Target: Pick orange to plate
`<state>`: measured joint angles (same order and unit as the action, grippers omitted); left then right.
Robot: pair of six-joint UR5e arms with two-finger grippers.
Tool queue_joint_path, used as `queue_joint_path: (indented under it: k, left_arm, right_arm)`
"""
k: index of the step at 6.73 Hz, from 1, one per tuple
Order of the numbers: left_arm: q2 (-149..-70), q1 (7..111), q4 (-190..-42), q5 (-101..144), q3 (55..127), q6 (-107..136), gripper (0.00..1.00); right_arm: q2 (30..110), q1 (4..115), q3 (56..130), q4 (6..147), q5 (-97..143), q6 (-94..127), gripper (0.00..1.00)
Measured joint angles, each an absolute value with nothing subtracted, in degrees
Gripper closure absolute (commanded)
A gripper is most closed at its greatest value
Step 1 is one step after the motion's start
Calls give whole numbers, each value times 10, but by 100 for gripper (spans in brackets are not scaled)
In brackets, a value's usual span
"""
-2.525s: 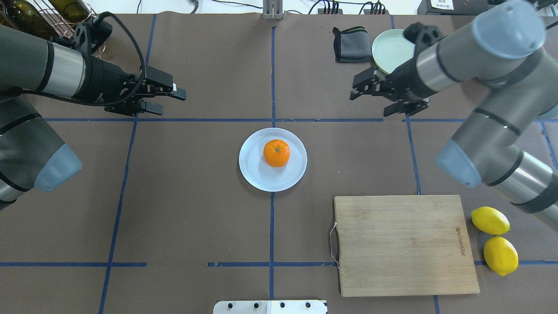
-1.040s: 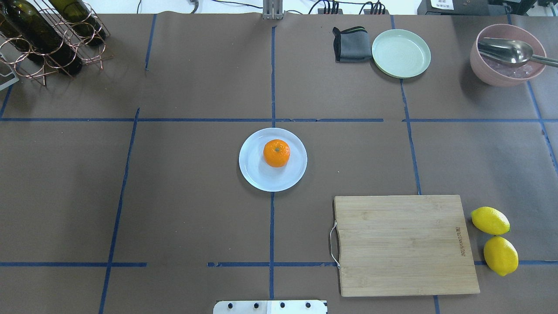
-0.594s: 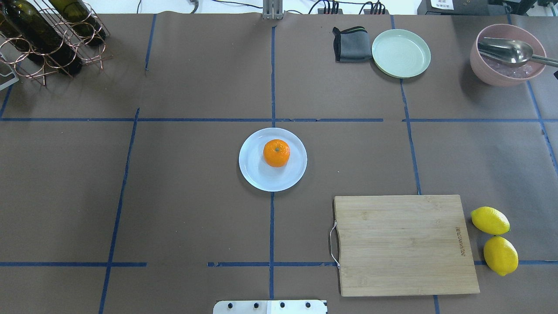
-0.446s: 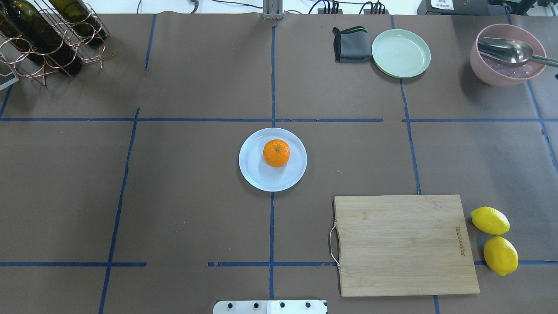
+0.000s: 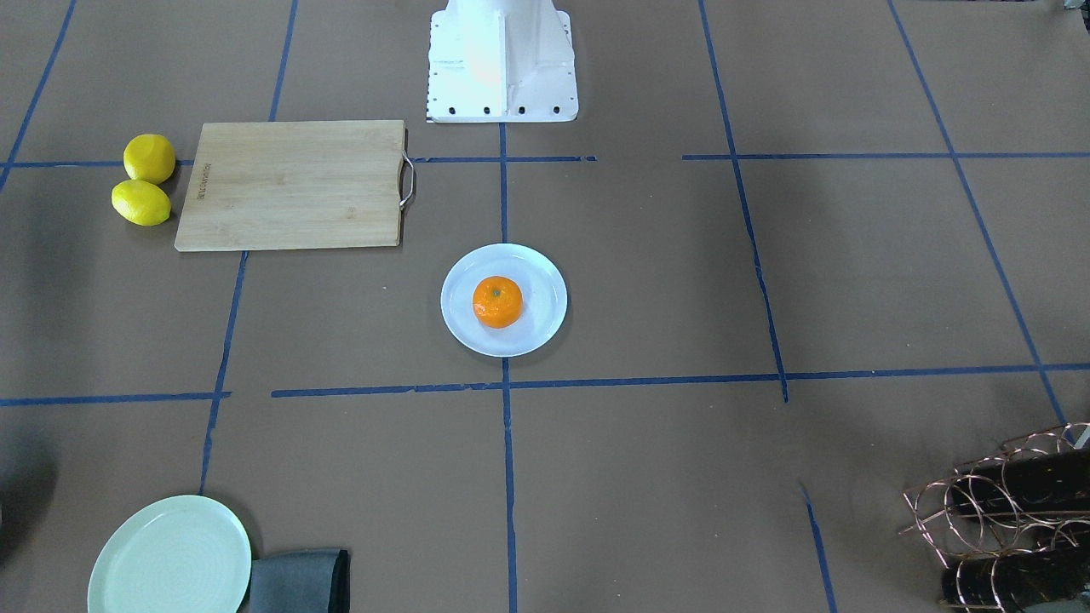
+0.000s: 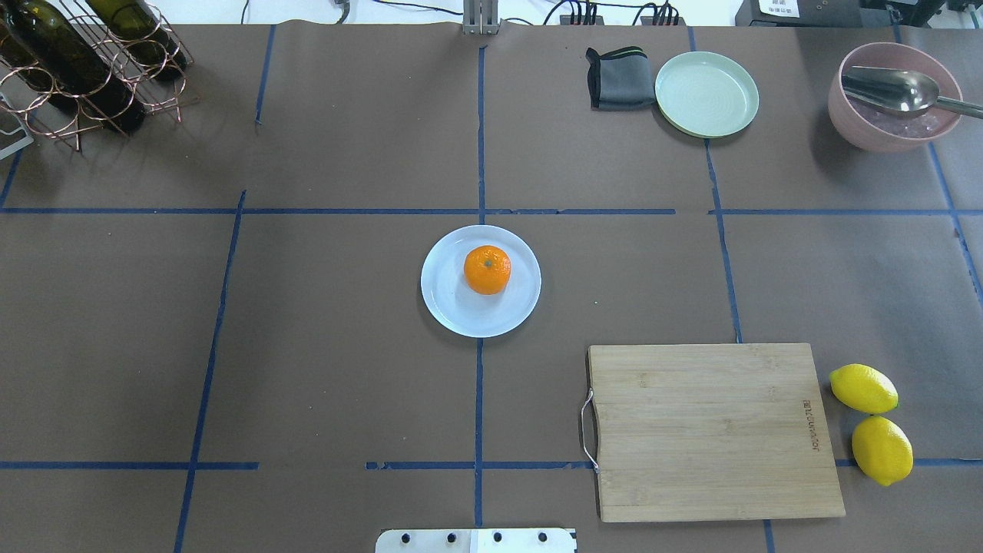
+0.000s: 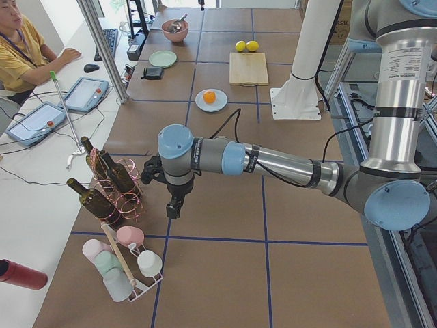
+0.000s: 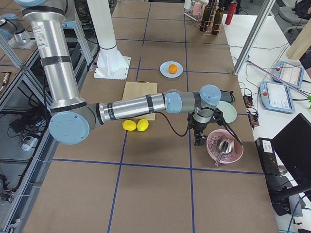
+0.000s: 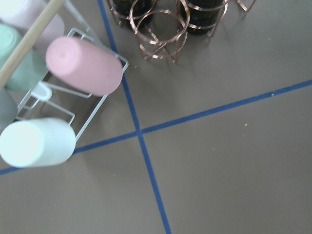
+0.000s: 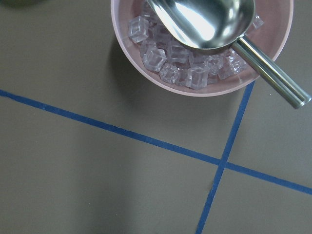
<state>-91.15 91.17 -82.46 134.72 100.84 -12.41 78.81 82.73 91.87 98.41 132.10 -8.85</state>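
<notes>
Orange (image 6: 487, 269), small, round and bright with a green stem dot, sits off-centre on the glossy white round plate (image 6: 449, 306) mid-table. Our left gripper (image 7: 173, 210) hangs beside the copper wire bottle rack (image 7: 130, 201), our right gripper (image 8: 197, 141) beside the pink ice bowl (image 8: 238, 153). Both are fully open.

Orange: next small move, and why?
Likely none; I'd hold both arms where they are and call it done. The orange sits on the plate, stem dot up, with nothing touching it. The left gripper hangs by the bottle rack and the right gripper by the pink bowl, both far from the plate.
</notes>
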Motion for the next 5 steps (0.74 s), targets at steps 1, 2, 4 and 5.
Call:
queue_joint_path:
  k: [1, 2, 4, 5]
  left_arm:
    - [-909, 912, -820, 1350, 1004, -127, 0]
    - [-909, 911, -825, 1351, 1000, -128, 0]
    - [-913, 910, -866, 1352, 991, -130, 0]
    - [-915, 910, -875, 1352, 983, -131, 0]
  right_arm:
    - [807, 827, 937, 983, 1320, -87, 0]
    - [830, 827, 960, 983, 1324, -82, 0]
    - [861, 827, 983, 984, 1345, -82, 0]
    - [865, 827, 983, 984, 1351, -83, 0]
